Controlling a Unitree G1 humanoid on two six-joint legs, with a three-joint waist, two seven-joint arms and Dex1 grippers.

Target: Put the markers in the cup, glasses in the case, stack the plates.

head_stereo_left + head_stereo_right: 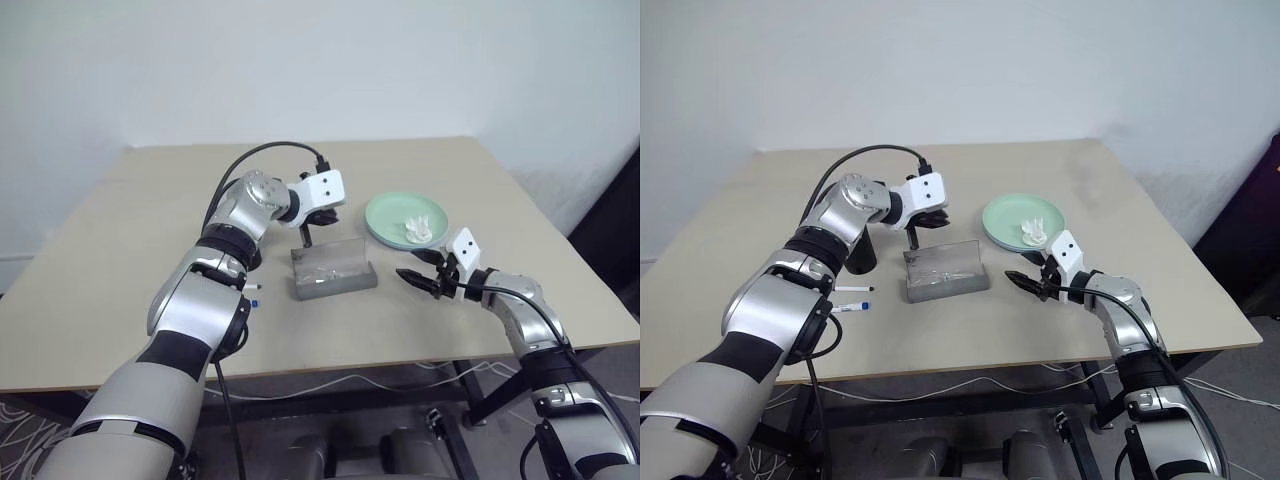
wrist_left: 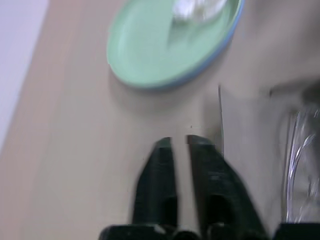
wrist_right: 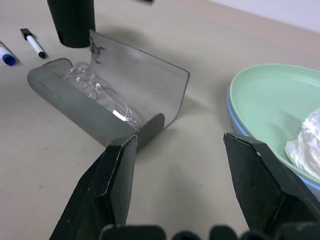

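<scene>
The glasses [image 3: 100,95] already lay inside the case [image 3: 75,107], whose smoky lid [image 3: 145,82] stood upright behind them — open, so the frame could rest in the grey tray. The left gripper [image 2: 180,142] hung just past the lid's far side, its two black fingers pressed together on nothing, the lid edge showing as a thin line right beside them; I judged it placed there to tip the lid forward and shut.

The right gripper [image 3: 180,142] waited on the other side, low over the table [image 1: 120,300], jaws apart and empty, the case just ahead of one finger and the plates ahead of the other. The mint green plate [image 1: 1015,220] sat on the light blue plate [image 3: 232,117], so stacking looked done, with a small white lumpy object [image 1: 1035,232] resting on top.

Beyond the case from the right gripper stood the black cup [image 3: 72,22], and beside it on the table lay the blue-capped marker [image 1: 852,307] and the black-capped marker [image 3: 34,44] — neither yet in the cup.
</scene>
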